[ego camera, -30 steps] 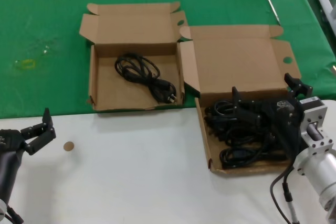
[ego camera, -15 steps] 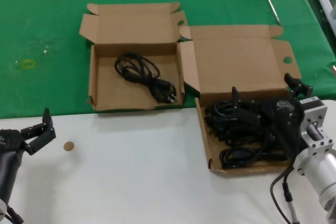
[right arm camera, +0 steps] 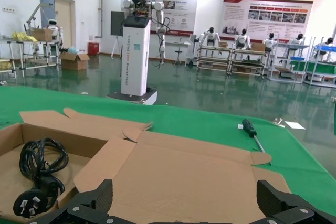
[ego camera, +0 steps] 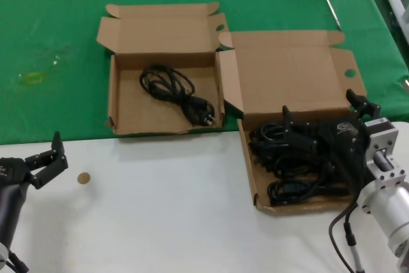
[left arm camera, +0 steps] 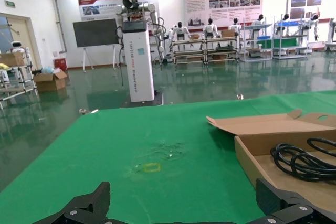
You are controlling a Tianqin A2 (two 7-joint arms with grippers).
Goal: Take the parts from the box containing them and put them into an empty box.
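Hovering above the wide box (ego camera: 255, 183), the right gripper (ego camera: 323, 135) has its fingers spread over the pile of cables (ego camera: 284, 171) – not pinching any. One cable (ego camera: 176, 92) lies in the small box (ego camera: 121, 110) – upper left of the wide one. Left gripper (ego camera: 51, 158) waits, fingers apart, over the white table (ego camera: 160, 222).

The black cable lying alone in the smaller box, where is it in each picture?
Head view: the lone cable lies in the smaller box, left of the wider box.
Left wrist view: only its loops show, at the picture's edge, inside the box wall.
Right wrist view: coil and plug lie in the box beside the wider box's raised lid.
Shared landmark: the smaller box's lid flap, seen in all three.
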